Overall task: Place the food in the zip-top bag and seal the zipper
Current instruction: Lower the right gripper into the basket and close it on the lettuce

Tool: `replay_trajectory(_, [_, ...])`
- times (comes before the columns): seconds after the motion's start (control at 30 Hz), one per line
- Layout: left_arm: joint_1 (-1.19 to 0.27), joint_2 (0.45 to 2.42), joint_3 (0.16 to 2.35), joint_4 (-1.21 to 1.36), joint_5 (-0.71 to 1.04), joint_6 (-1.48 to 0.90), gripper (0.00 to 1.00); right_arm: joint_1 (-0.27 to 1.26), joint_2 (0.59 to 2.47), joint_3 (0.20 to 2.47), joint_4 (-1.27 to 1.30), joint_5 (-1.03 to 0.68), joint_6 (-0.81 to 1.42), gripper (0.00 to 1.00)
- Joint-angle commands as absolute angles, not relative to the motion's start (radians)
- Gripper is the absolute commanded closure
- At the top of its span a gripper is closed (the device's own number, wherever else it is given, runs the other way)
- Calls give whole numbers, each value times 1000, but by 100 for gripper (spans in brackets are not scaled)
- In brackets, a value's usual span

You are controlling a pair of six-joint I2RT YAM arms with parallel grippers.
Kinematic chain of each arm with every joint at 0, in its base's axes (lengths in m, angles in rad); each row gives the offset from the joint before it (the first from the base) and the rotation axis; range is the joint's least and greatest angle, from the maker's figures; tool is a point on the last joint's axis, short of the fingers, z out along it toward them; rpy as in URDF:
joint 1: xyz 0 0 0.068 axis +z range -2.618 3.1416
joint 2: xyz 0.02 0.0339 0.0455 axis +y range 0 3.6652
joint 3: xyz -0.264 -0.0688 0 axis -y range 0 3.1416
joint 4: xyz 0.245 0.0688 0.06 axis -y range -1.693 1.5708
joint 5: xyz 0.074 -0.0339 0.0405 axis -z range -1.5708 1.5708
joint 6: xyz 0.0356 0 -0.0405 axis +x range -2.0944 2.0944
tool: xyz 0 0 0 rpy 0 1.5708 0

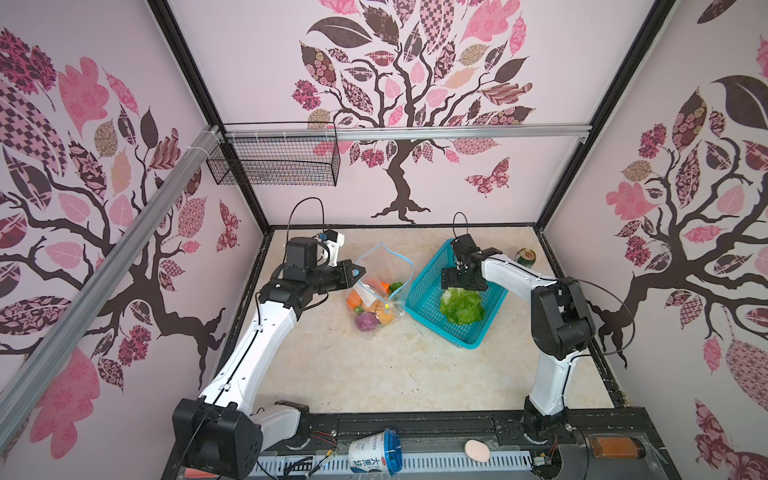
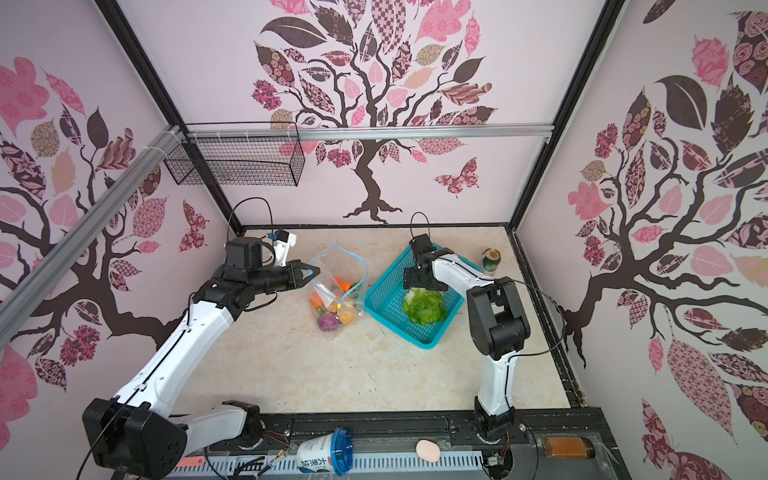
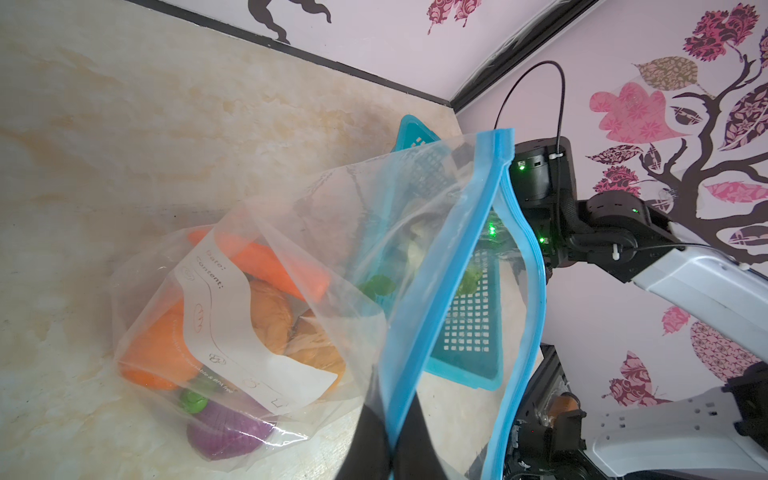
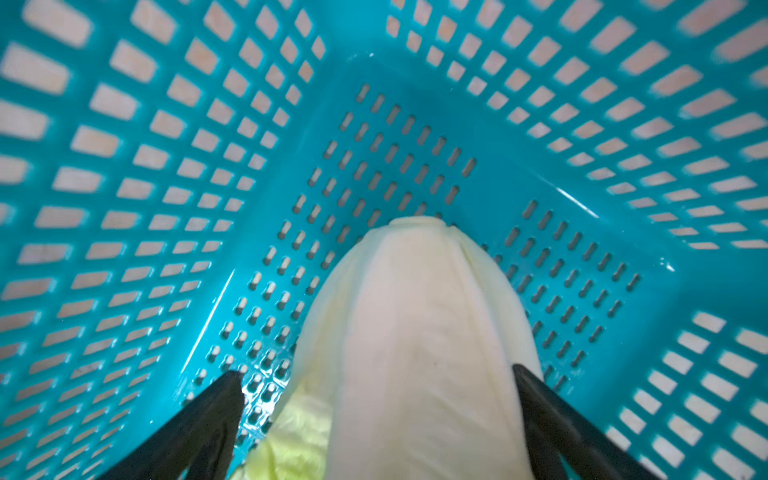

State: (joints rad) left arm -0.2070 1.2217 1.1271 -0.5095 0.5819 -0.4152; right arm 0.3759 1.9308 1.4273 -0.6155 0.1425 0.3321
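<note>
- While the zip-top bag (image 1: 380,270) stands on the tabletop (image 1: 374,365) with a carrot (image 3: 270,262), potatoes (image 3: 270,316) and a purple onion (image 3: 226,436) inside, the left gripper (image 1: 360,271) has its jaws pinched tight on the mouth's blue zipper (image 3: 453,257).
- The right gripper (image 4: 376,372) has its jaws wide, straddling the cabbage (image 1: 461,307) lying in the teal basket (image 1: 427,282).

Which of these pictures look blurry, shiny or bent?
Right wrist view: mesh of the teal basket smears toward the edges, the cabbage looks soft; left wrist view: glare streaks on the zip-top bag; both top views: the walls splay outward.
</note>
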Motion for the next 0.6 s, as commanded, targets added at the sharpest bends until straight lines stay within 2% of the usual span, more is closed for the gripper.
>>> replay_trajectory(0.0, [-202, 1213, 1112, -483, 596, -413, 100, 393, 1955, 1431, -718, 226, 300, 0])
replay_trajectory(0.17, [-203, 1222, 1112, -481, 603, -417, 100, 442, 1934, 1429, -757, 288, 270, 0])
replay_trajectory(0.43, [-202, 1223, 1109, -479, 605, -419, 100, 454, 1948, 1407, -761, 233, 258, 0])
replay_trajectory(0.57, [-203, 1222, 1110, -481, 604, -418, 100, 457, 1893, 1408, -765, 268, 263, 0])
